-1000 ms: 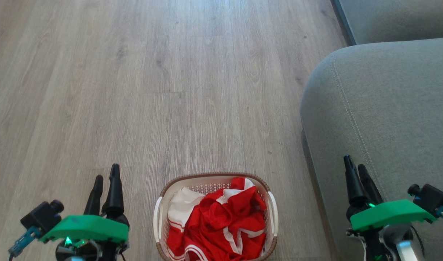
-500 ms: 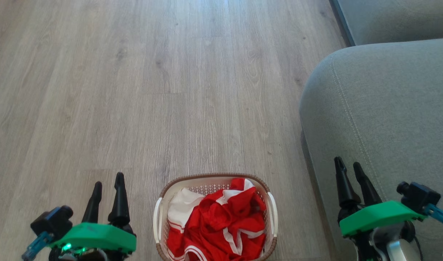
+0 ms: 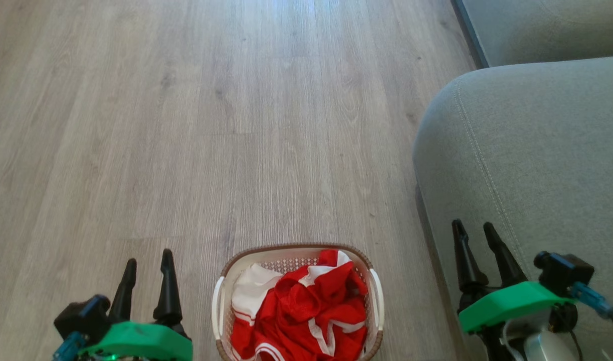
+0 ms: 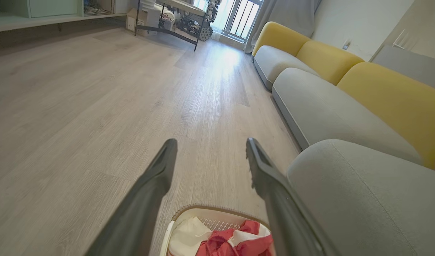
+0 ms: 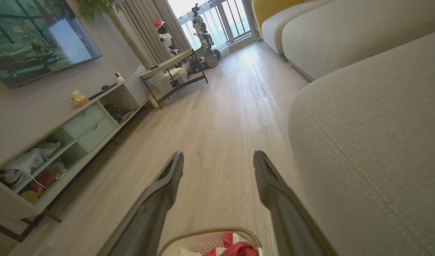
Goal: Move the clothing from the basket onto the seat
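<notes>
Two claws stood spread wide and empty on either side of the job: the left claw (image 3: pixel 149 256) over the wooden floor (image 3: pixel 186 125) beside the basket (image 3: pixel 217 308), the right claw (image 3: pixel 471 224) above the rounded edge of the seat (image 3: pixel 527 165). Between them, the clothing (image 3: pixel 306 311) lay heaped in the basket, which sat on the floor just beside the seat's front, apart from both claws. None of it had reached the seat.

The red fabric, striped and panelled in white, looked thin, soft and light. It would likely sag, trail and perhaps drag a neighbouring piece along when lifted. A raised fold near the top of the heap, towards the middle of the basket, appeared the best place to pinch, well off the perforated wall and brown rim, where a finger could snag.

How many garments made up the heap could not be told, as the pieces were crumpled into one another. The head view cut off the basket's near end at its bottom edge, and both wrist views cut it off just below its far rim. Whatever lay under the top layer was hidden.
</notes>
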